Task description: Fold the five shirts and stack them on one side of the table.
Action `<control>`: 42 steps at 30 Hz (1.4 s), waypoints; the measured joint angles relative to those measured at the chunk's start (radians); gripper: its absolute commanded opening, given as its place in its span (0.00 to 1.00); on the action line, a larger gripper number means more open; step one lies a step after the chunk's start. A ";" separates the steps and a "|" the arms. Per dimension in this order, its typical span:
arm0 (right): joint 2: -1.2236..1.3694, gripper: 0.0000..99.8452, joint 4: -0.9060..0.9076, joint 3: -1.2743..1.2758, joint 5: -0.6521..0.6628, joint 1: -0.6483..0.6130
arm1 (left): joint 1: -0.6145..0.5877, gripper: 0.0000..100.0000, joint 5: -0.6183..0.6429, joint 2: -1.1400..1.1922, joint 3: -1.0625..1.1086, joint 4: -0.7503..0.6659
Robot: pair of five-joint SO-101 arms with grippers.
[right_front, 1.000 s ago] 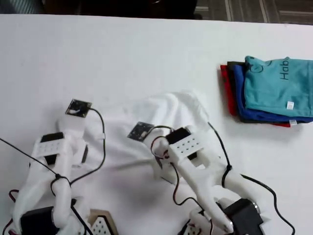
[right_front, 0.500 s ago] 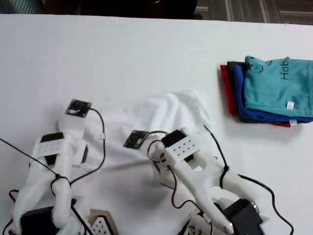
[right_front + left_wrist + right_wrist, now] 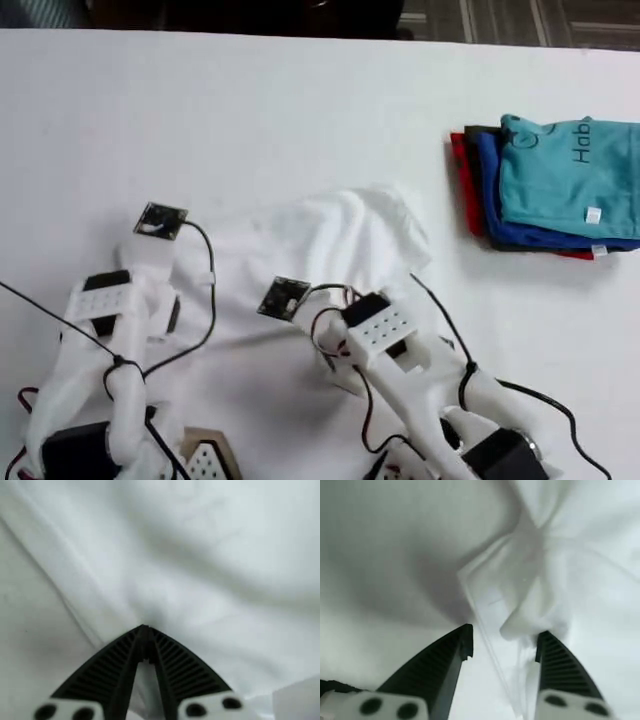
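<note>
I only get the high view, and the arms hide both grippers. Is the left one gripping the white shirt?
Observer: Yes, the left gripper is shut, pinching the shirt.
Operator: And the right one?
Observer: The right gripper is open.
Operator: Any cloth in it?
Observer: A bunched fold of the shirt lies between its jaws, not clamped.

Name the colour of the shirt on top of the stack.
The top shirt is teal, best seen in the high view.
</note>
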 measured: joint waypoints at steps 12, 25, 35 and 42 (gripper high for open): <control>0.304 0.02 0.083 -0.245 0.037 0.006 | 0.000 0.03 0.000 0.000 0.000 0.000; 0.153 0.02 0.233 -0.353 0.173 0.175 | 0.000 0.03 0.000 0.000 0.000 0.000; 0.347 0.02 0.278 -0.736 0.249 0.279 | 0.000 0.03 0.000 0.000 0.000 0.000; 0.655 0.02 0.293 -1.089 0.249 0.287 | 0.000 0.03 0.000 0.000 0.000 0.000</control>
